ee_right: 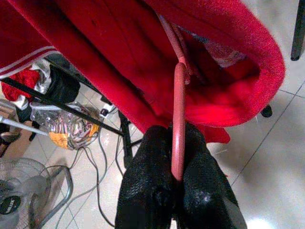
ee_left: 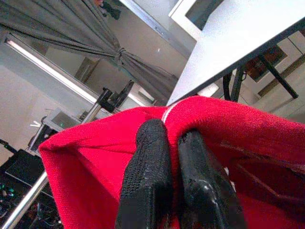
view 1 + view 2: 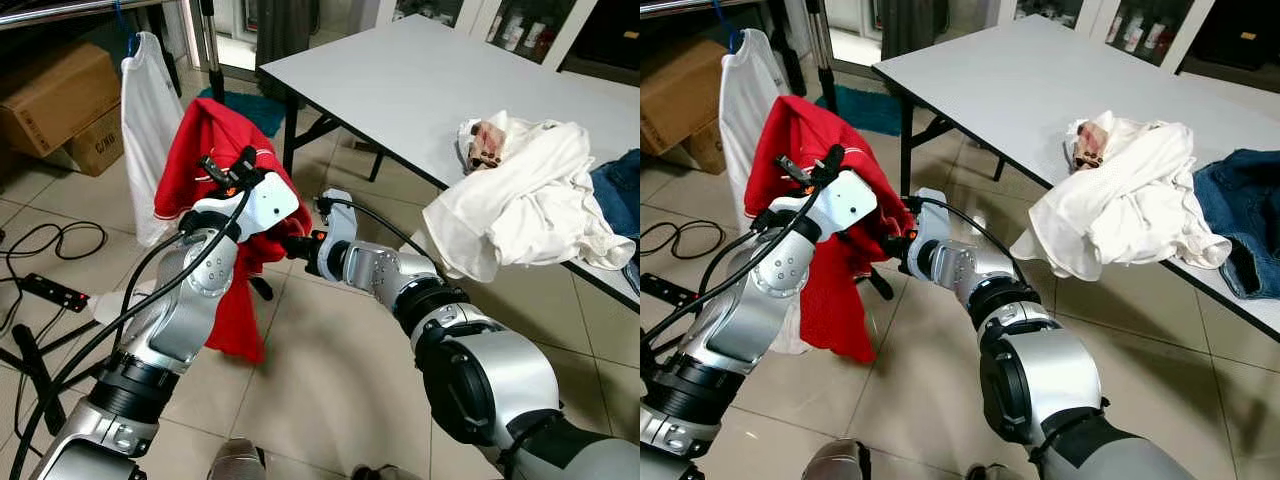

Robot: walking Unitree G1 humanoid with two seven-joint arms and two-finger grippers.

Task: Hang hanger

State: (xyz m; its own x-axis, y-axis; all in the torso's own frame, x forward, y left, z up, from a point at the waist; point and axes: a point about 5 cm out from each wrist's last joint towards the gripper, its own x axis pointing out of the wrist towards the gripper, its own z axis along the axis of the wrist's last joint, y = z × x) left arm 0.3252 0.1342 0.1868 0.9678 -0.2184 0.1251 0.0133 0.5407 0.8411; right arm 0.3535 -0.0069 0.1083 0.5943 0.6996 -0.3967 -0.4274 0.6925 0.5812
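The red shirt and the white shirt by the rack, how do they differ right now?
The red shirt is held by the left gripper, while the right grips the hanger inside it; the white shirt already hangs from the rail. Red is bunched up; white hangs straight. Both are over the tiled floor.

a pale tiled floor (image 3: 330,380) runs under a long white table (image 3: 420,80) on black legs. a heap of white cloth (image 3: 520,200) hangs over the table's near edge, with blue denim (image 3: 620,195) just beside it. cardboard boxes (image 3: 55,100) sit at the far left, black cables (image 3: 50,240) trail across the tiles, and grey curtains (image 2: 71,33) hang behind.
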